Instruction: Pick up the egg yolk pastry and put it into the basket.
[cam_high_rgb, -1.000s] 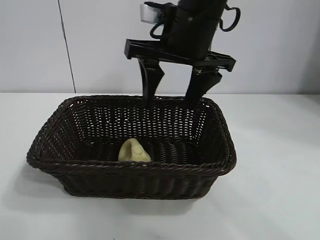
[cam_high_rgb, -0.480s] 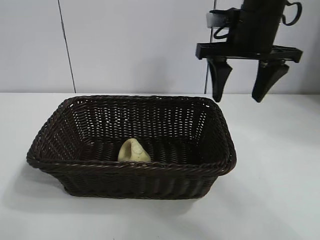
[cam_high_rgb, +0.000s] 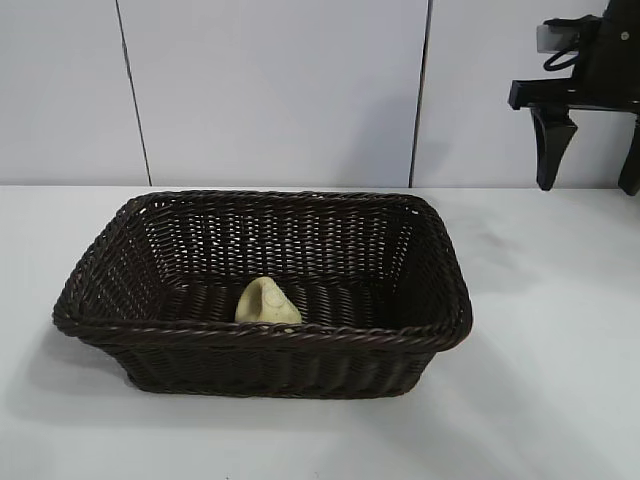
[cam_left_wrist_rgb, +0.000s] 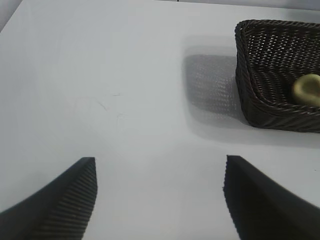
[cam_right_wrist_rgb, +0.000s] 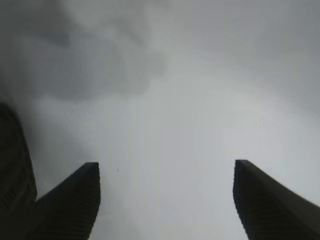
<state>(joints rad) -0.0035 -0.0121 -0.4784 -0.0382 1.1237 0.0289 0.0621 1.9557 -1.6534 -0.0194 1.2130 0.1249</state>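
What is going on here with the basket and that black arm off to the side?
The egg yolk pastry already lies inside the basket. The right tool hangs open and empty over the table, off to the basket's right. The left tool is open too, parked over bare table, apart from the basket.

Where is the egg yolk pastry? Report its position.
In the exterior view the egg yolk pastry lies inside the wicker basket, on its floor against the near wall, slightly left of centre.

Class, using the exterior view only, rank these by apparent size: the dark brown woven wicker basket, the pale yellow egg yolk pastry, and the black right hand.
1. Dark brown woven wicker basket
2. Black right hand, partly cut off at the frame edge
3. Pale yellow egg yolk pastry
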